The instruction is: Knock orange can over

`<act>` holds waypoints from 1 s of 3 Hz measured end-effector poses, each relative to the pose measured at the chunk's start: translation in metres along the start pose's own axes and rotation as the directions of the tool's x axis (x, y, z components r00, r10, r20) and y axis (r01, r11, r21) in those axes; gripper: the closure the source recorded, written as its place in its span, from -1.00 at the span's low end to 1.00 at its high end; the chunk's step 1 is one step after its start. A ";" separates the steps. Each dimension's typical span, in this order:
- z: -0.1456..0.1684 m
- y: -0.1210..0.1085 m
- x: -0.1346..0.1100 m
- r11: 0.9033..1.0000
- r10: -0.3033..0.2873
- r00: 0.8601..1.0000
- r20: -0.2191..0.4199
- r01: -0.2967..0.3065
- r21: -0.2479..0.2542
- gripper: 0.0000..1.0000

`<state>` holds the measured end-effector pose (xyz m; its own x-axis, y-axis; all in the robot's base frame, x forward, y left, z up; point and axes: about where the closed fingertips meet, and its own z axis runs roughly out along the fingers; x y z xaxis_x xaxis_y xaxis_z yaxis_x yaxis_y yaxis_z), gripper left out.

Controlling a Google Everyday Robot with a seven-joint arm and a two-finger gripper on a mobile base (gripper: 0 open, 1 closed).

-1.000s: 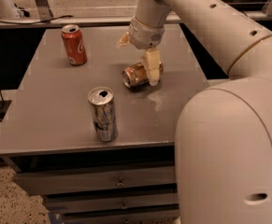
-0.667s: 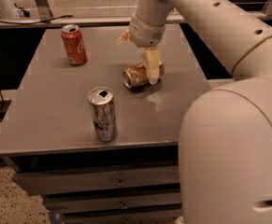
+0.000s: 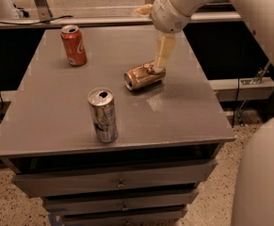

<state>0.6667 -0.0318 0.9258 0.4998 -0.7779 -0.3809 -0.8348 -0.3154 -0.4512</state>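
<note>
The orange can [image 3: 142, 76], copper-orange with pale markings, lies on its side near the middle of the grey table top [image 3: 47, 112], its silver end facing left. My gripper [image 3: 159, 66] reaches down from the upper right, and its open fingertips are well above the table, clear of the can. The pale fingers [image 3: 164, 51] point downward.
A red cola can [image 3: 74, 45] stands upright at the back left. A taller silver-and-blue can [image 3: 102, 115] stands upright near the front. The table has drawers [image 3: 120, 182] below. My arm's white body fills the right edge.
The arm has moved and the arm's body takes up less of the frame. The orange can stays lying on its side and the gripper has moved up and away from it.
</note>
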 end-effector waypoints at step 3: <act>-0.156 -0.008 0.067 0.898 0.104 0.988 0.112 -0.142 0.417 -1.00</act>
<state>0.6711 -0.1662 1.0296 0.4325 -0.7409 -0.5138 -0.7244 0.0536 -0.6872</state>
